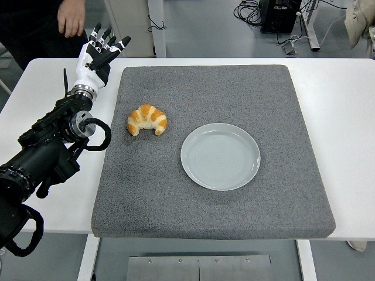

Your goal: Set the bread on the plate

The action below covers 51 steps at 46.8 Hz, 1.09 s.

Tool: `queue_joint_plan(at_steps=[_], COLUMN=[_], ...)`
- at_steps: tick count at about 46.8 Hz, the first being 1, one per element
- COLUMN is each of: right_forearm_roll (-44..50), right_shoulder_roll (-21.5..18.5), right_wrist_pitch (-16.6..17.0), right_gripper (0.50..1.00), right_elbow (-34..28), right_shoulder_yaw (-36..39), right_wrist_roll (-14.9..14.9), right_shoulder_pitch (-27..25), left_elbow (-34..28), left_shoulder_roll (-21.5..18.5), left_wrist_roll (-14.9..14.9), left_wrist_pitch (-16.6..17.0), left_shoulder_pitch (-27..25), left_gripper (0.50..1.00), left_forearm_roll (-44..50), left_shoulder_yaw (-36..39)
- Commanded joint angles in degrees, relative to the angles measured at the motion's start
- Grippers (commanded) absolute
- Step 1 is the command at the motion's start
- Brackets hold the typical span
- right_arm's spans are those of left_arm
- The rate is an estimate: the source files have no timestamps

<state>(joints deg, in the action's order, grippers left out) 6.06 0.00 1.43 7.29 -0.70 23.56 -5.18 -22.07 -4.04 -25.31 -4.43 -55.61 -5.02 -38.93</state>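
Observation:
A golden croissant (pixel 147 120) lies on the left part of a grey foam mat (pixel 217 205). A light grey plate (pixel 220 156) sits empty at the mat's middle, to the right of the croissant and apart from it. My left hand (pixel 99 51) is raised over the table's far left, beyond the mat's left edge and behind the croissant. Its fingers are spread and hold nothing. My right arm is out of view.
The mat covers most of the white table (pixel 340 99). A person's hand (pixel 71 20) hangs at the top left, just behind my left hand. Another person's sleeve (pixel 358 23) shows at the top right. Cables and table legs lie on the floor beyond.

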Motion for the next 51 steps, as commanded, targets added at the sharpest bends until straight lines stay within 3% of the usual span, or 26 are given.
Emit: queue_joint_plan(at_steps=[1, 34, 45, 51], right_forearm_roll=[0.0, 0.0, 0.0, 0.0], right_shoulder_roll=[0.0, 0.0, 0.0, 0.0], right_wrist_pitch=[-0.02, -0.02, -0.02, -0.02], right_gripper=[1.0, 1.0, 1.0, 1.0], right_elbow=[0.0, 0.0, 0.0, 0.0], right_shoulder_yaw=[0.0, 0.0, 0.0, 0.0], right_wrist_roll=[0.0, 0.0, 0.0, 0.0], right_shoulder_pitch=[0.08, 0.0, 0.0, 0.0], left_elbow=[-0.25, -0.43, -0.69, -1.66], left_shoulder_roll=[0.0, -0.44, -1.93, -3.25], left_wrist_roll=[0.0, 0.26, 0.44, 2.63], left_wrist_pitch=[-0.05, -0.05, 0.3, 0.3], left_shoulder_pitch=[-0.2, -0.64, -2.04, -2.92], left_gripper=[0.971, 0.971, 0.969, 0.968], left_forearm_roll=[0.01, -0.25, -1.39, -1.4], left_shoulder_yaw=[-0.01, 0.08, 4.04, 5.35])
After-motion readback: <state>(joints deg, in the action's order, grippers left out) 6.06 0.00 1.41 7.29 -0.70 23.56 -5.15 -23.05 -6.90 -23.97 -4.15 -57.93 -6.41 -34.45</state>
